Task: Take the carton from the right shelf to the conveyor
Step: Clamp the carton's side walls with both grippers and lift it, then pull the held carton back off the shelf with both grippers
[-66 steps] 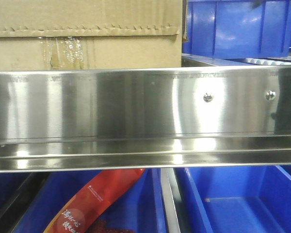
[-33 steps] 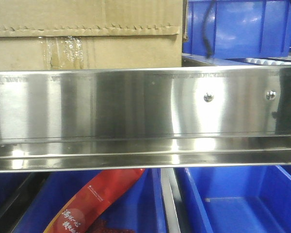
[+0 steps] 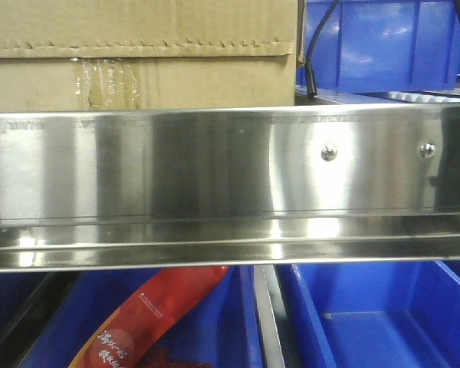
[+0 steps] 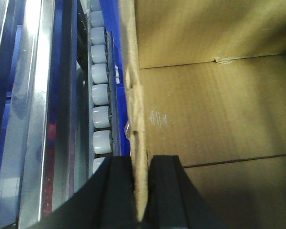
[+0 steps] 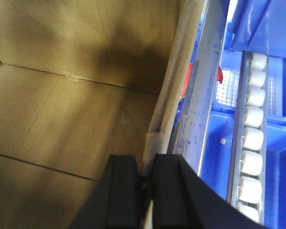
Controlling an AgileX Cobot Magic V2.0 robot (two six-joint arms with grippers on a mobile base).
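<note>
**A:** Where is the carton?

**B:** The carton (image 3: 138, 54) fills the upper left of the front view. It stands behind the shiny steel rail of the right shelf (image 3: 215, 161), with its serrated flap edge and glossy tape facing the camera. Two screw heads (image 3: 329, 152) sit on the rail toward the right.

**A:** And the left end effector?

**B:** The left end effector (image 4: 142, 167) is at the bottom centre of its wrist view. Its black fingers are narrow and pinch the carton's upright wall edge between them. White rollers (image 4: 101, 95) run up the frame just left of that wall.

**A:** The other side?

**B:** The right end effector (image 5: 147, 164) is the same: at the bottom centre, clamped narrow on the opposite wall, with the open brown interior to its left.

**A:** Anything else nearby?

**B:** Blue bins (image 3: 383, 46) at the upper right, with a black cable (image 3: 316, 54) hanging in front of them. A red packet (image 3: 153, 314) lies in a bin at the lower left.
</note>
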